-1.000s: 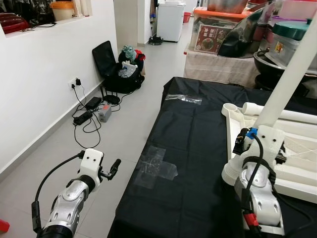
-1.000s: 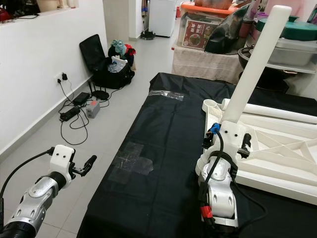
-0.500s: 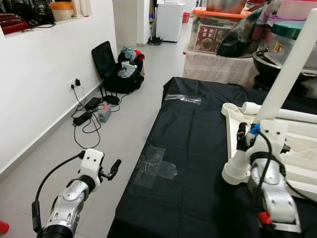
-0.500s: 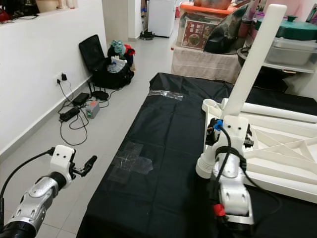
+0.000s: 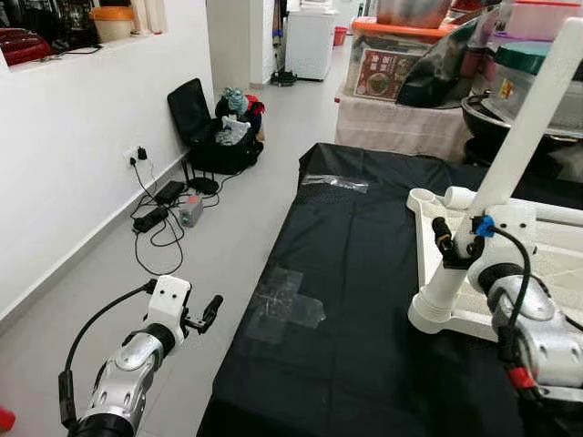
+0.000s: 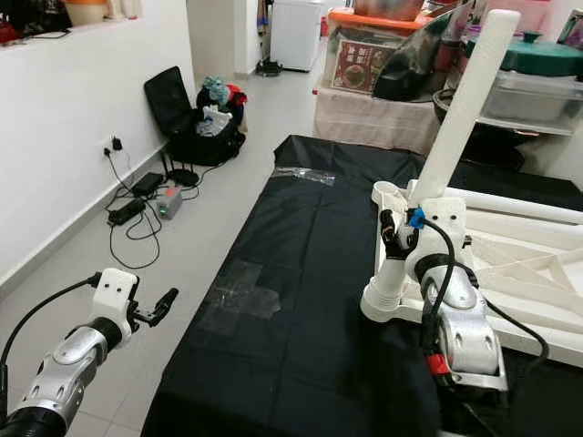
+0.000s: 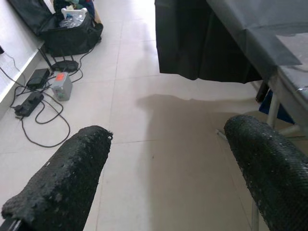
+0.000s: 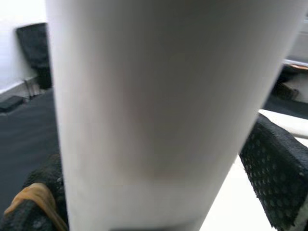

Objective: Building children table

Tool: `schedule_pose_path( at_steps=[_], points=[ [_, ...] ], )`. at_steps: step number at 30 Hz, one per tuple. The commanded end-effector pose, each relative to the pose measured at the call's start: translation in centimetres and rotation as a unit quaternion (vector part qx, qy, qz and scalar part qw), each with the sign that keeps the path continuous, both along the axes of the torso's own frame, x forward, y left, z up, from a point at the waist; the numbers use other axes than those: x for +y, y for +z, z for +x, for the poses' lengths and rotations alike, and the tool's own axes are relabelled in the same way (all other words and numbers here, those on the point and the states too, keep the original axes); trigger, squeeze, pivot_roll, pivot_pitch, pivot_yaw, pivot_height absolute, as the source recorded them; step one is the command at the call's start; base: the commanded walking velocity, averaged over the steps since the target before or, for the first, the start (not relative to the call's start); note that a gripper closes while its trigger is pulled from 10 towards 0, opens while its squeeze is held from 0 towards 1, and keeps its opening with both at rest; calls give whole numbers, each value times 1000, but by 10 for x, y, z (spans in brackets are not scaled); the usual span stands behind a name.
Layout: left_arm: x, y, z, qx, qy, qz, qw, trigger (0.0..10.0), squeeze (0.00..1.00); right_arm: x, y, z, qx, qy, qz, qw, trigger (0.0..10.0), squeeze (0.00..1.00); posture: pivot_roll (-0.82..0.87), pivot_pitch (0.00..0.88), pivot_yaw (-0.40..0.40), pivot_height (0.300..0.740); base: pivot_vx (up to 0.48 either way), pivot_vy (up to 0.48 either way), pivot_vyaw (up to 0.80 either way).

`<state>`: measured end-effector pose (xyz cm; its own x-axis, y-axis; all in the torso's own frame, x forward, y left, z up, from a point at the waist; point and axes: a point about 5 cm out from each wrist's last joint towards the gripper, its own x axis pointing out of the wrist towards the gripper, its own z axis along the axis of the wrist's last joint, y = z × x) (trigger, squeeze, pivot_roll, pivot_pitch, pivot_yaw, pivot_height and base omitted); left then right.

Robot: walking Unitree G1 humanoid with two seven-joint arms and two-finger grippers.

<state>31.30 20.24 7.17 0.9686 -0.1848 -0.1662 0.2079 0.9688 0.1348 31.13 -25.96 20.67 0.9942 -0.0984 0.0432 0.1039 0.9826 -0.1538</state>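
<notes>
The white table leg (image 6: pixel 460 114) stands tilted toward one o'clock in the corner socket of the upturned white tabletop (image 6: pixel 528 264) on the black-draped surface (image 6: pixel 301 273). The right claw (image 6: pixel 401 238) is open around it, low down. Likely step: seating the leg; next, straighten and press down. The left claw (image 5: pixel 202 314) hangs open at seven o'clock over the floor (image 7: pixel 159 125).

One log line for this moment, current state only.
right tool: open around leg, tilted in tabletop corner socket | left tool: open, idle over floor | tabletop on black cloth

no legible text, labels or numbers
</notes>
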Motion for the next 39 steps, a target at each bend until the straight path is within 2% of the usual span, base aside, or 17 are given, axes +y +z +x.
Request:
schedule_pose_path(
  at_steps=[1,2,5,8,14,21,25,26,27,28,29,39],
  points=[
    [-1,0,1,0,-5,6,1000,10000,0,-6,7,3,-10,39,-3,999,10000,0,39,0,-54,740,0,0,0],
    [-1,0,1,0,-5,6,1000,10000,0,-6,7,3,-10,39,-3,999,10000,0,39,0,-54,740,0,0,0],
    [0,0,0,0,-4,5,1000,10000,0,-11,17,6,-29,91,-9,995,10000,0,42,0,-57,740,0,0,0],
    [0,0,0,0,-4,5,1000,10000,0,-11,17,6,-29,91,-9,995,10000,0,42,0,-57,740,0,0,0],
    [2,0,1,0,-4,8,1000,10000,0,-12,16,7,-34,152,-14,988,10000,0,53,0,-53,740,0,0,0],
    [3,1,2,1,-6,10,1000,10000,0,-20,8,10,-14,164,-19,986,10000,0,55,0,-50,740,0,0,0],
    [3,1,2,0,-7,12,1000,10000,0,-28,5,16,-10,171,-21,985,10000,0,62,0,-55,740,0,0,0],
    [3,1,2,0,-6,12,1000,10000,0,-29,5,18,-8,172,-21,985,4784,0,69,0,-62,740,0,0,0],
    [3,1,1,0,-5,12,1000,10000,0,-29,4,19,-9,174,-22,984,2353,0,69,0,-62,740,0,0,0],
    [3,1,1,0,-5,12,1000,10000,0,-29,4,19,-9,174,-22,984,2353,0,69,0,-62,740,0,0,0],
    [3,0,0,0,-5,12,1000,10000,0,-28,4,20,-12,183,-19,983,0,0,74,0,-64,740,0,0,0],
    [4,1,1,-1,-7,13,1000,10000,0,-26,5,20,-26,210,-19,977,0,0,69,0,-59,740,0,0,0]
  ],
)
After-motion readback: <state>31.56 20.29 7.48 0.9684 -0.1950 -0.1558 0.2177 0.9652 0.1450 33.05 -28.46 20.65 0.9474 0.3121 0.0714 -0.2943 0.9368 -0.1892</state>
